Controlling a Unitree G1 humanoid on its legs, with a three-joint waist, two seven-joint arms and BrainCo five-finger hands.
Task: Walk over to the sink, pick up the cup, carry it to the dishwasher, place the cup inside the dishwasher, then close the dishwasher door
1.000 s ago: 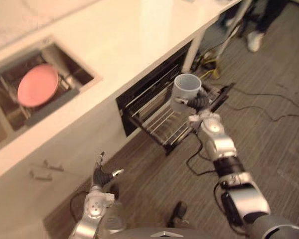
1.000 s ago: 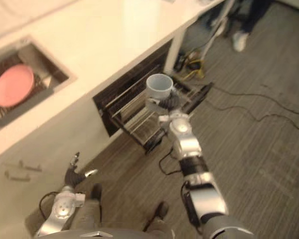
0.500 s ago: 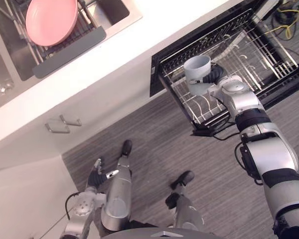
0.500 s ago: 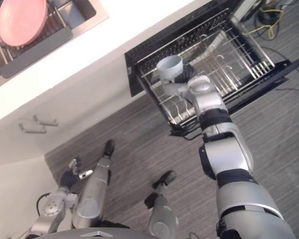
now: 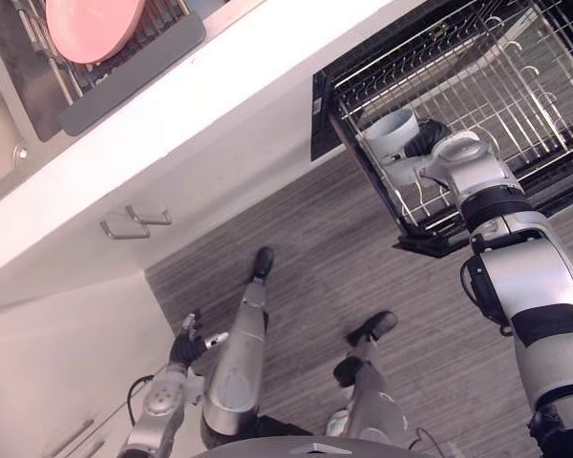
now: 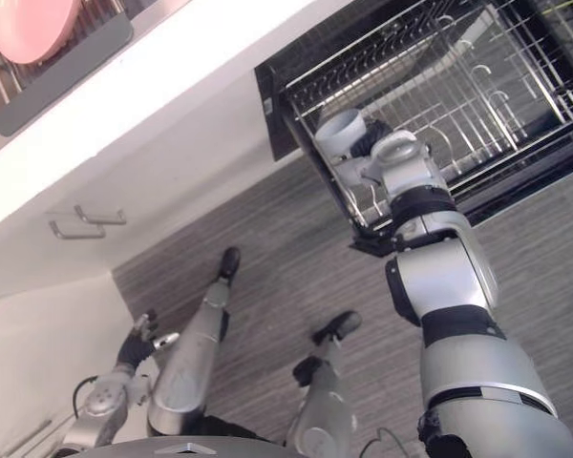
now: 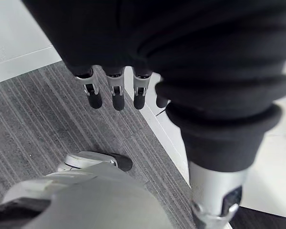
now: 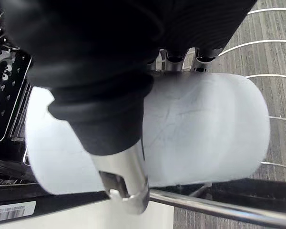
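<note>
White cup (image 5: pixel 392 135) clamped in right hand (image 5: pixel 428 143), fingers curled round it, at left edge of dishwasher rack (image 5: pixel 497 57). Left hand (image 5: pixel 185 346) slack, empty, low left. Risk of tipping onto floor if released this close to rack edge.

Matt, smooth plastic cup (image 5: pixel 393 134); shiny metal wire rack (image 5: pixel 477 72); wood-grain floor (image 5: pixel 344 258).

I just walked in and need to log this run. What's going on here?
The robot stands at the open dishwasher. Its right hand is curled round a pale cup, holding it over the near corner of the pulled-out wire rack, not yet released. Its left hand hangs low at its side, fingers relaxed and holding nothing. A pink plate sits in the sink.
</note>
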